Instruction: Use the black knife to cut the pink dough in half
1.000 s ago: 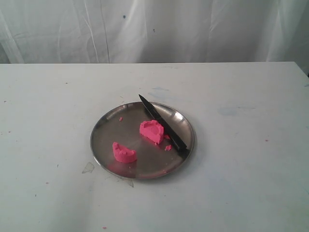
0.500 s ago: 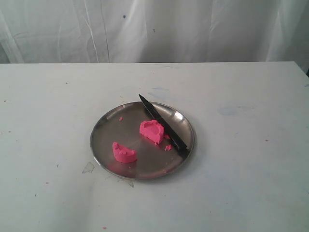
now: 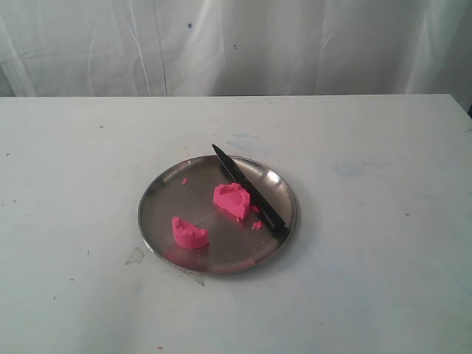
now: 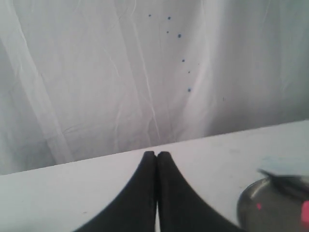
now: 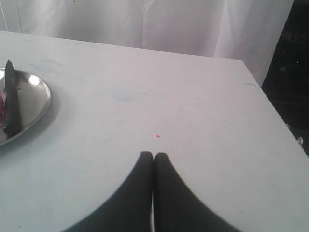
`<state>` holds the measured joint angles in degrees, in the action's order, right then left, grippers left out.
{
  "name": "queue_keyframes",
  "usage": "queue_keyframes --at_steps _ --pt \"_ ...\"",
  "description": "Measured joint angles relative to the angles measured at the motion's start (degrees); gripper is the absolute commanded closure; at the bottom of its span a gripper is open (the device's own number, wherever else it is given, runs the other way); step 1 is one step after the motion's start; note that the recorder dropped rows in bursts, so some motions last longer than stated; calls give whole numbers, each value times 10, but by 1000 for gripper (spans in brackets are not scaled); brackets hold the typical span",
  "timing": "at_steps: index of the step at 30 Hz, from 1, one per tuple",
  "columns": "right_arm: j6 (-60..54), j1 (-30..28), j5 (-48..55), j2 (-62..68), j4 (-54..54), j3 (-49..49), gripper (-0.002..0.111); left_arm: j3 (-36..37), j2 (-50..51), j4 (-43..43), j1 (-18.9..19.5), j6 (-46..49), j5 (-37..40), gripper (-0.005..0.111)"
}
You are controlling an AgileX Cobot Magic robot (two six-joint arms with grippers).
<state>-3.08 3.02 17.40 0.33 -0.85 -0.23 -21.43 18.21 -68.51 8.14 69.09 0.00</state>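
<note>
Over the last second nothing on the worktop [image 3: 369, 258] has moved: the plate, the dough and the knife lie exactly as they did, and neither arm shows in the exterior view. I take this stillness to mean the cut is done though the arms are not parked.

The pink dough [image 3: 233, 200] is already in two pieces, both inside the steel plate [image 3: 171, 198]. One half sits near the plate's middle. The second half [image 3: 190, 232] lies well apart from it, close to the plate's near-left rim, with bare steel between the two. The black knife [image 3: 249, 192] rests across the right side of the plate, just beside the middle half and perhaps touching it. Its point pokes past the far rim and its handle end sits at the near-right rim. Nothing holds it. A few pink crumbs [image 3: 257, 225] lie on the plate by the knife, and another speck [image 3: 158, 347] lies on the worktop outside it.

The left fingers [image 4: 155, 157] are pressed together with nothing between them, hanging above bare worktop with the plate off to one side. The right fingers [image 5: 153, 155] are likewise pressed together and empty, well away from the plate and knife
</note>
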Motion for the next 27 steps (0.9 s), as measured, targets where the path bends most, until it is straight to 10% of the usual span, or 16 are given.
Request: queue_keyframes --at_steps 2,6,9,15,27 --pt "0 0 0 0 0 0 108 31 -5 145 0 -105 -15 107" --pt "0 0 0 0 0 0 108 116 -6 491 11 -602 -15 107" --pt "0 0 0 0 0 0 108 201 -42 592 35 -782 -9 107" --pt "0 0 0 0 -1 0 108 213 -162 619 37 -724 133 107" --pt "0 0 0 0 -1 0 108 213 -179 624 28 -668 142 107"
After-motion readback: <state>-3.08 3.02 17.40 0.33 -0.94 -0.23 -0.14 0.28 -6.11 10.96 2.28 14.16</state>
